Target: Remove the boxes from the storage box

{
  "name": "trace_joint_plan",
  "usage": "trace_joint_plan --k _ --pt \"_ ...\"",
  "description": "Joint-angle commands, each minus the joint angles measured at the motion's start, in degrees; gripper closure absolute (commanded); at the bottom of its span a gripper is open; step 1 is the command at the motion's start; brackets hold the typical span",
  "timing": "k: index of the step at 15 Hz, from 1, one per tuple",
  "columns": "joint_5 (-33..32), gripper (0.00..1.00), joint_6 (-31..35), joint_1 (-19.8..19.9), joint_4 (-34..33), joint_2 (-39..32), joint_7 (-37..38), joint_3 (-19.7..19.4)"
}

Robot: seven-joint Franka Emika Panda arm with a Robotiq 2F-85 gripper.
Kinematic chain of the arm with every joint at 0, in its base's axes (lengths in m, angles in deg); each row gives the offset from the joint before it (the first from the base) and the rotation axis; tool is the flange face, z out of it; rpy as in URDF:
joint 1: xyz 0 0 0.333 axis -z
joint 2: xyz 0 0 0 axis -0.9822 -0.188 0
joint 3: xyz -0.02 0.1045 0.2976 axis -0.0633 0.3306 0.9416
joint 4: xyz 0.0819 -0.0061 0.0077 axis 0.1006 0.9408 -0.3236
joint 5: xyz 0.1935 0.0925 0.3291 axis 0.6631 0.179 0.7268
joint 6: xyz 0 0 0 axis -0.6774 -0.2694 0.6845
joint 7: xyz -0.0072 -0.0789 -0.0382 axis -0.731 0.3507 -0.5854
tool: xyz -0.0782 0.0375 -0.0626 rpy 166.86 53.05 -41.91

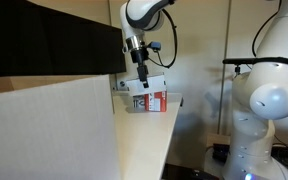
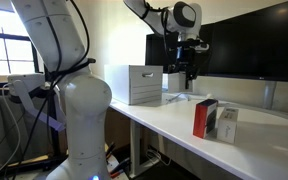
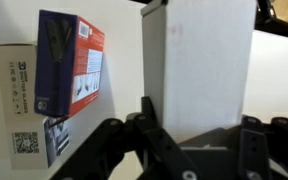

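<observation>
Gripper pinches a tall white box between its two fingers. To one side of it, a red and blue box and a printed white box stand on the table. The big storage box stands apart from them.

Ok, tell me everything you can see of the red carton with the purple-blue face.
The small red cardboard-looking carton with a purple-blue face is rectangular, with white printing on its red side, and looks closed. It stands on the white table, outside the large off-white storage box, beside a white carton with black print; whether they touch is unclear. The gripper, shut on a plain white carton, is clear of it.
</observation>
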Motion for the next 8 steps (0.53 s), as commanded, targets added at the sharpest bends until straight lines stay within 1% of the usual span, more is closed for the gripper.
trace_joint_plan --k 1,4,8 --pt "1.63 0.70 1.06 1.56 2.21 -1.63 1.04 0.19" --pt "0.94 0.70 4.83 1.99 4.55 -2.76 3.97 0.97" --pt "0.10 0.70 9.28 1.41 7.03 -3.83 7.78 2.92"
